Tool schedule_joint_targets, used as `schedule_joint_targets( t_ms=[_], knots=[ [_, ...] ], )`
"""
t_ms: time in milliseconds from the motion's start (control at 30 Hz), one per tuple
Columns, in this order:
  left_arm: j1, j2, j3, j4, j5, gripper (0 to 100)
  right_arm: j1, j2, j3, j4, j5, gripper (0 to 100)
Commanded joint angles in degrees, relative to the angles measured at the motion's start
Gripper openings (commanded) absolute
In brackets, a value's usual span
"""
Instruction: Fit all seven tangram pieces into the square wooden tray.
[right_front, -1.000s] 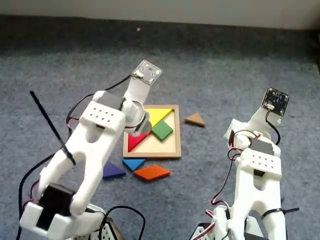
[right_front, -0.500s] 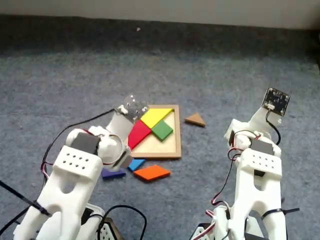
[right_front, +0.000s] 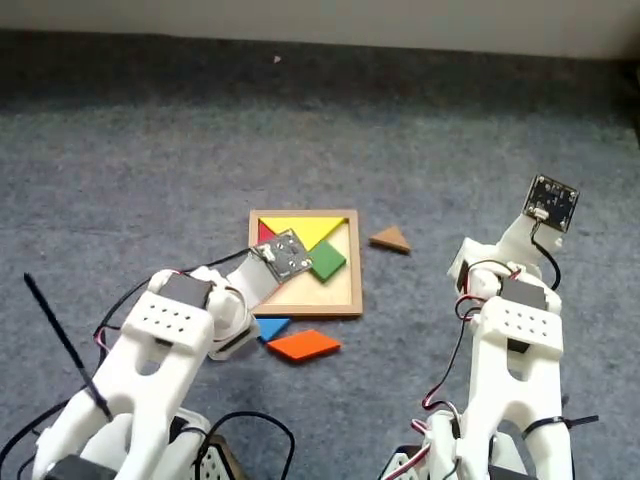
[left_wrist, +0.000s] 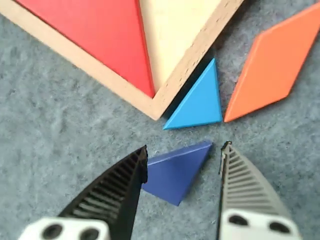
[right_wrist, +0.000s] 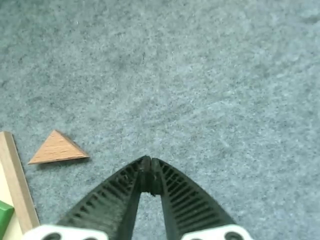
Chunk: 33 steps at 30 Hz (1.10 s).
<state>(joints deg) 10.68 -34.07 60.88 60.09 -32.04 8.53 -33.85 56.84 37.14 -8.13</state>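
The left claw (left_wrist: 184, 148) is hanging partly open astride the dark blue triangle (left_wrist: 176, 172), on the table (left_wrist: 55, 150) near the tray (left_wrist: 100, 73) (its sharp tip aiming at the light blue triangle (left_wrist: 200, 102)); the right claw (right_wrist: 149, 164) is sitting closed

The right gripper (right_wrist: 148, 176) hangs over grey carpet (right_wrist: 210, 80) with its fingertips pressed together. A tan triangle (right_wrist: 56, 148) lies near it, beside the wooden tray's rim (right_wrist: 17, 190). A green piece (right_wrist: 5, 213) sits inside that rim.
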Motion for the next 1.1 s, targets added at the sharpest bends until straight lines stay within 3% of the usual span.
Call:
schedule_joint_targets(
  t_ms=[0,333,600,767,1067],
  knots=[
    [5.5,6.8,-0.8,-5.2,-0.7,24,0.2,-1.9,-0.7,-1.3,-0.2,1.3],
    [7.8,21.8,-11.6,-7.0,1.4,23,0.2,-1.9,-0.3,-4.3,-0.2,1.3],
    [8.2,22.4,-12.8,-8.4,1.7,23,0.2,-1.9,-0.2,-4.7,-0.2,1.3],
    [8.1,22.4,-12.8,-10.0,5.7,23,0.2,-1.9,-0.2,-4.8,-0.2,1.3],
    [10.1,22.8,-12.5,-12.2,5.6,12,0.2,-1.9,-0.2,-4.9,-0.2,1.3]
  ],
)
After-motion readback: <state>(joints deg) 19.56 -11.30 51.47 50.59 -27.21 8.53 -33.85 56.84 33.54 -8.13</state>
